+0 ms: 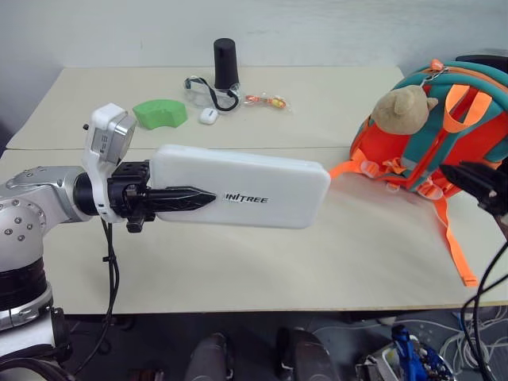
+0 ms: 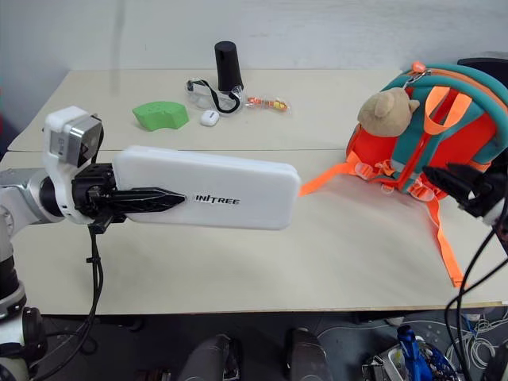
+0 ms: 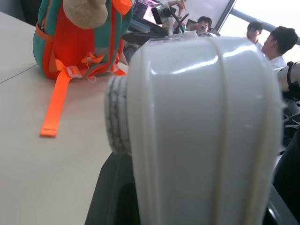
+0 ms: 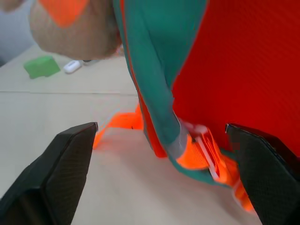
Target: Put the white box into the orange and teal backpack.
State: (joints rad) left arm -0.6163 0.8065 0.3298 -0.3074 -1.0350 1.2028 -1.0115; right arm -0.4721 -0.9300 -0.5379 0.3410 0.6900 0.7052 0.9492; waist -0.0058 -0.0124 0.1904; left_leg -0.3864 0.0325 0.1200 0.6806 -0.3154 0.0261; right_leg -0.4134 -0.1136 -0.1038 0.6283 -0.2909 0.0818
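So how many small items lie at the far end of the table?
5: a black cylinder, clear goggles at its foot, a small white gadget, a green curved block to the left, and a candy packet to the right. The backpack may hide more.

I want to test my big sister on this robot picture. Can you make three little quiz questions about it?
1. True or false: the left claw holds the white box up off the table.
2. The right claw is: A) open, B) shut on a strap, C) holding the box.
3. What plush animal head sits on the orange and teal backpack?

Key: 1 true. 2 A. 3 a bear.
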